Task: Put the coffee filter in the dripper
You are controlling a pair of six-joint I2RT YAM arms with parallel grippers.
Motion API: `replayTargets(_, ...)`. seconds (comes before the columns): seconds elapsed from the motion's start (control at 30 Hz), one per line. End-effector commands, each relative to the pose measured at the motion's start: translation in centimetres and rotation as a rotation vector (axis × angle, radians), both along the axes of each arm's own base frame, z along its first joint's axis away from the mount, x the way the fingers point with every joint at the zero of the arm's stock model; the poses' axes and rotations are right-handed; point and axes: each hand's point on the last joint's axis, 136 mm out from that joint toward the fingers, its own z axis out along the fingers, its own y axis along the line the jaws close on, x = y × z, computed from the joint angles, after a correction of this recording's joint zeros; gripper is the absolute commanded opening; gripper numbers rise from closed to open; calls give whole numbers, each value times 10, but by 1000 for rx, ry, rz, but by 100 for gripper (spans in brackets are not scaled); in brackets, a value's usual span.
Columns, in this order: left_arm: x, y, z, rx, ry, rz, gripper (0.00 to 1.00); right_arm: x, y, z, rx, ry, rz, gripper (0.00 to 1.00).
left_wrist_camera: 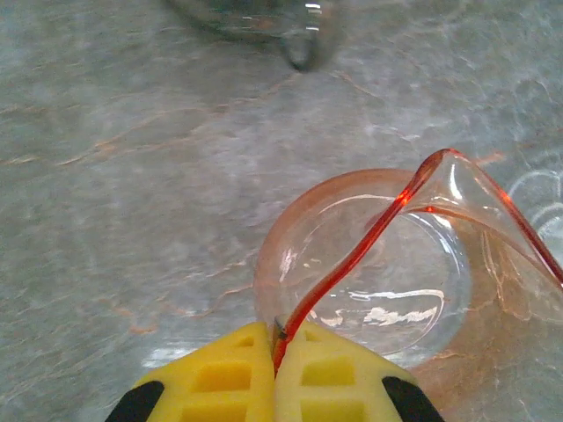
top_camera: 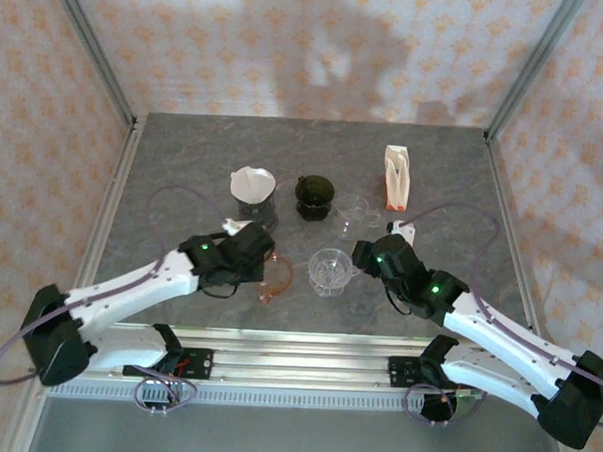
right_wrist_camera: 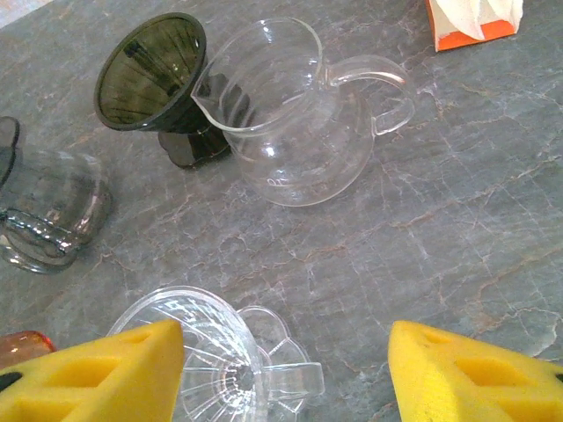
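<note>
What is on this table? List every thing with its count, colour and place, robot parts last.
grey glass vessel: one, smoky, back left
coffee filter: one, white, atop grey glass vessel
dark dripper: one, blackish green, back centre
glass server: one, clear, beside dark dripper
filter packet: one, white and orange, back right
clear dripper: one, transparent, front centre
pink server: one, pinkish orange, left of clear dripper
left gripper: one, yellow, shut on pink server's rim
right gripper: one, yellow, open by clear dripper

No words, numbers or brand marks are readable. The orange-and-white packet (top_camera: pixel 397 177) at the back of the bench (top_camera: pixel 185 151) may carry print, but it is too small to tell.
</note>
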Motion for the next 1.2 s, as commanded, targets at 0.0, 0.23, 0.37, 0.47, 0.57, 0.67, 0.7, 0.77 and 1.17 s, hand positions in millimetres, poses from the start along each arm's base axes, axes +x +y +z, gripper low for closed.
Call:
replayTargets(0.0,14,-21,11,62,-54,-74,0,0,-12,-3,-38,4,-50,63)
replayTargets(0.23,14,-43,-8,170,-16,-170,0,-1,-17,-2,-47,2,-58,63)
replayTargets(0.37,14,-44,-16,199,8,-180,0,-1,-16,-2,-42,2,-58,63)
replayTargets(0.47,12,-45,-21,195,17,-188,1,-1,-14,-3,-40,8,-55,63)
replayTargets(0.57,11,-46,-25,199,25,-191,7,-1,-12,-5,-33,15,-52,63)
replayTargets(0.67,11,-46,-27,196,25,-189,11,-1,-11,-6,-28,19,-51,63)
replayTargets(0.7,11,-45,-26,197,22,-185,13,-1,-11,-6,-27,22,-51,63)
replayTargets(0.77,12,-45,-23,191,12,-182,21,-1,-10,-7,-23,26,-47,63)
replayTargets(1.17,21,-41,45,48,-184,-135,62,-8,17,-26,52,136,27,63)
